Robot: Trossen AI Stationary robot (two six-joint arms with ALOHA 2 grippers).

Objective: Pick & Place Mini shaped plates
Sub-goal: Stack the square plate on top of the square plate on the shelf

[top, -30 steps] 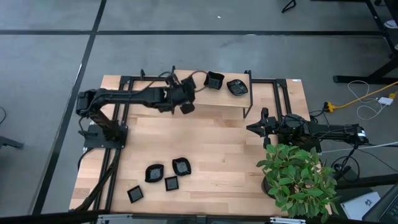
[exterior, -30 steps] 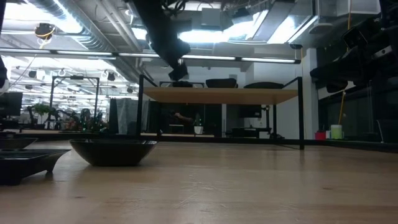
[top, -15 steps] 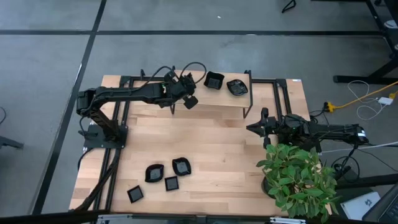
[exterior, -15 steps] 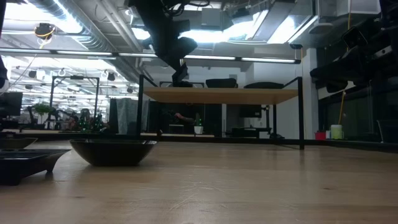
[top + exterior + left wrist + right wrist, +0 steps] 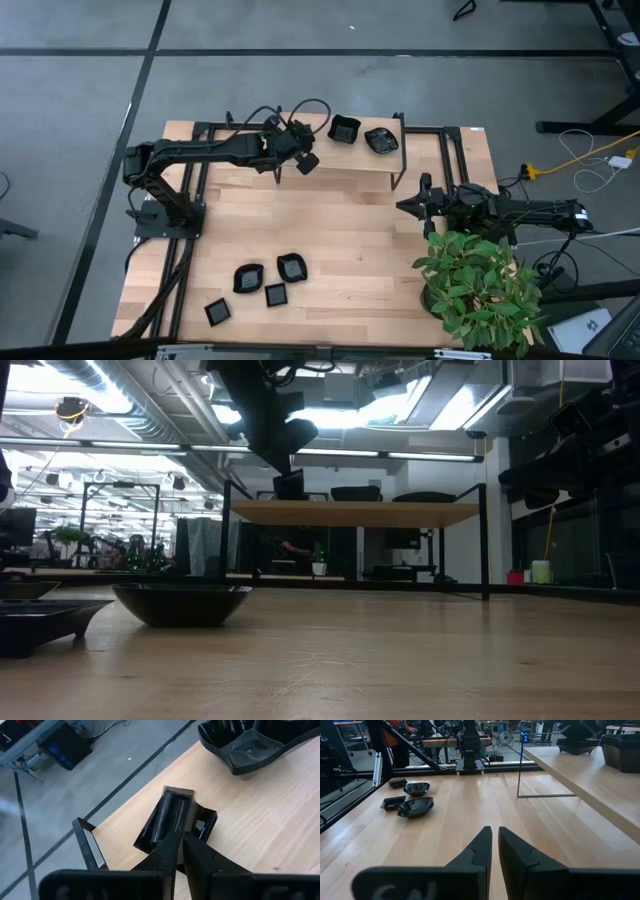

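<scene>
My left gripper (image 5: 300, 155) reaches over the raised wooden shelf (image 5: 350, 168) at the table's far side and is shut on a small square black mini plate (image 5: 170, 817). In the low view this plate (image 5: 289, 484) shows right at the shelf's top. Two more mini plates (image 5: 344, 130) (image 5: 381, 140) rest on the shelf to its right. Several mini plates (image 5: 262, 285) lie on the table near the front left. My right gripper (image 5: 405, 206) waits shut and holds nothing at the table's right side. My left gripper pinches the square plate's near rim (image 5: 176, 831) between its two fingers. The fingers slant down at it from the table's left. The plate is tipped up with its glossy inside showing, and its lower edge (image 5: 289, 496) reaches the shelf's board.
The shelf stands on thin black metal legs (image 5: 397, 178). A potted green plant (image 5: 480, 285) stands at the front right, close to my right arm. Bare wood lies between the shelf and the plates at the front.
My left gripper has kept the square plate nearly in place over the shelf and has rolled about its own axis. The plate has turned with it and come down to the shelf's top.
</scene>
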